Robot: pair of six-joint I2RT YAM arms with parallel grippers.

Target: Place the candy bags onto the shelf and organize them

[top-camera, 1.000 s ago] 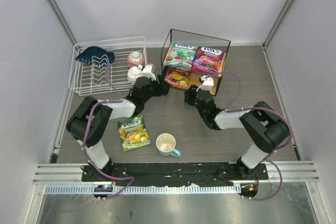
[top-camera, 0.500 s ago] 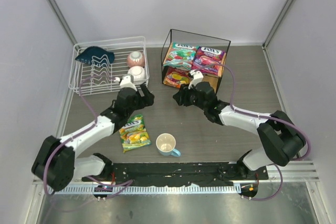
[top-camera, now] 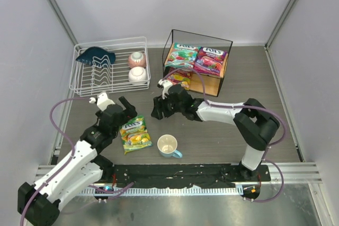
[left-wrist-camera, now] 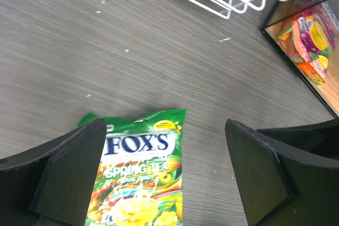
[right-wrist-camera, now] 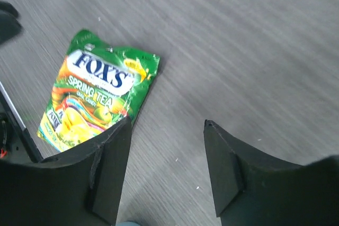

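1. The left gripper has its fingers spread wide and holds nothing. They straddle the top edge of the yellow-green candy bag, whose lower half is cut off by the bottom of the left wrist view.
2. The right gripper is parted too, with only bare table between its fingers. The same bag lies to its left. A sliver of something pale at the bottom edge of the right wrist view is too cropped to identify.
3. From above, that bag lies flat on the table, between the two grippers and just beside a mug.
4. There are four candy bags: one on the table and three on the shelf.
5. On the shelf's upper board the teal-green bag and the purple bag lie side by side. The orange-red bag sits on the lower board, mostly hidden under the teal one and the right arm.
6. The white wire dish rack holds three things: a dark blue item of unclear shape, and two round pale pieces that may be bowls or cups.
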